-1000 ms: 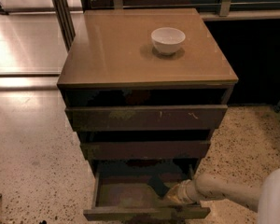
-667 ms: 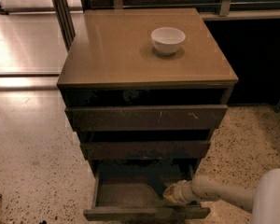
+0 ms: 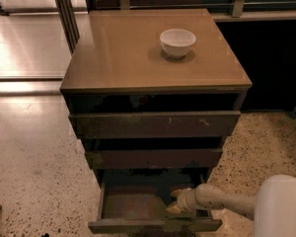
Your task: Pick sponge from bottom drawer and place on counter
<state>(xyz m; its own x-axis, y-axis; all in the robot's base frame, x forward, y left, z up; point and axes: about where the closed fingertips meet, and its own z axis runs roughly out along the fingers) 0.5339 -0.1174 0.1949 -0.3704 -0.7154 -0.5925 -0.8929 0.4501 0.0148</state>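
The bottom drawer (image 3: 126,207) is pulled out, showing its dull brown floor. My gripper (image 3: 174,202) reaches in from the right, low over the floor at the drawer's right-middle. Its pale yellow fingers (image 3: 177,193) stand apart, with nothing clearly between them. I cannot make out the sponge; the back of the drawer, just left of and behind the gripper, is dark. The tan-brown counter (image 3: 123,53) tops the cabinet above.
A white bowl (image 3: 177,42) stands on the counter at the back right. The two upper drawers (image 3: 153,125) are slightly pulled out and overhang the bottom one. My pale arm (image 3: 227,204) comes in from the lower right. Speckled floor surrounds the cabinet.
My gripper has moved a little to the left inside the bottom drawer. The drawers and the bowl have not moved.
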